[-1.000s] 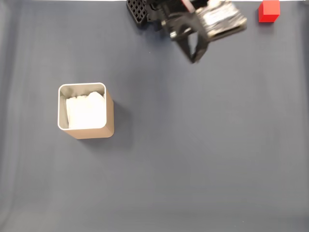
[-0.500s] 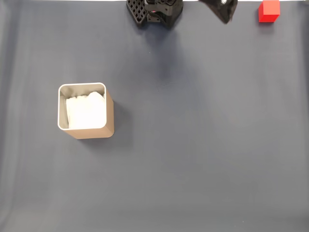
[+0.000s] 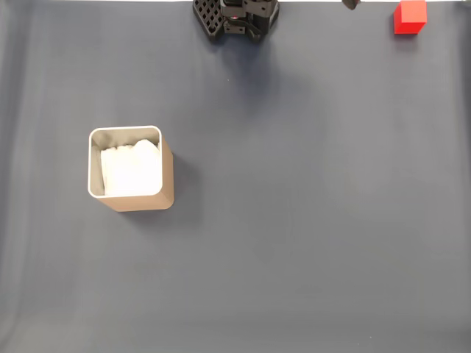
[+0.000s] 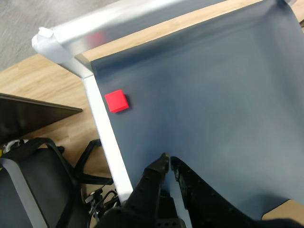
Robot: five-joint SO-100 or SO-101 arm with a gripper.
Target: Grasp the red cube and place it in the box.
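Note:
The red cube (image 3: 410,17) rests on the dark blue mat at the top right corner of the fixed view, close to the mat's edge. The wrist view shows the red cube (image 4: 116,101) beside the metal table frame, well ahead of my gripper (image 4: 169,160) and to its left. The black fingers stand almost together with nothing between them, hovering above the mat. Just a dark tip of the gripper (image 3: 350,4) pokes in at the top edge of the fixed view, left of the cube. The tan box (image 3: 140,200) with white paper lining stands far off at the left.
The arm's black base (image 3: 235,16) sits at the top middle of the fixed view. In the wrist view an aluminium frame rail (image 4: 105,133) borders the mat, with wooden floor and a black chair base (image 4: 90,156) beyond it.
The arm has swung up and to the right, leaving the fixed view almost entirely through the top edge. The cube and the box have stayed put.

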